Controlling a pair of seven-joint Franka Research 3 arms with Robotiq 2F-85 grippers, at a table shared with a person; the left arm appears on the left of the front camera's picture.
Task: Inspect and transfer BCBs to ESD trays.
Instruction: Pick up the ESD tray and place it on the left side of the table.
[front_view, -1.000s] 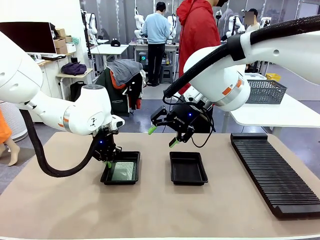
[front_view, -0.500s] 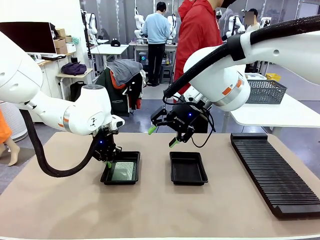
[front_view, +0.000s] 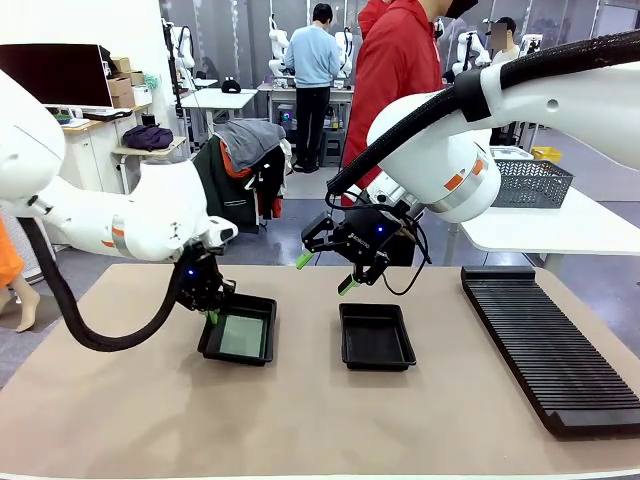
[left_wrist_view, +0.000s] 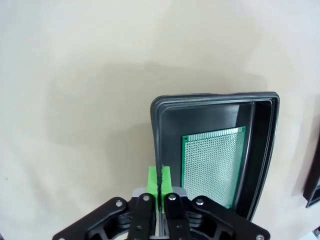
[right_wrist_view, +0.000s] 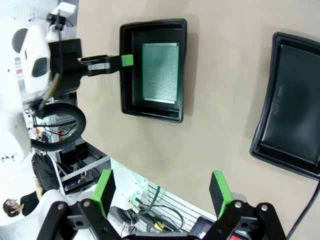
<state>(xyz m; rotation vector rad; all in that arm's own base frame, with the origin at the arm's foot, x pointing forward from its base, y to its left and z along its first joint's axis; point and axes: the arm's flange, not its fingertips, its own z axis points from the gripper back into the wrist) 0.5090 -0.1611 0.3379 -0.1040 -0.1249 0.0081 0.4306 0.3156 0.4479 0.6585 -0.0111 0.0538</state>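
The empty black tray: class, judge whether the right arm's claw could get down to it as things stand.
Probably yes: the right claw hangs open above the empty tray, with nothing between them.

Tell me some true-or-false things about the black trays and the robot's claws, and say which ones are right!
1. A green board lies in the left tray. True.
2. The middle tray has a board in it too. False: it is empty.
3. The left jaws are pinched shut on the left tray's rim. True.
4. The right jaws are shut. False: they stand open, up in the air above the middle tray.
5. The long ribbed rack lies on the robot's left side. False: it lies on the right side of the table.
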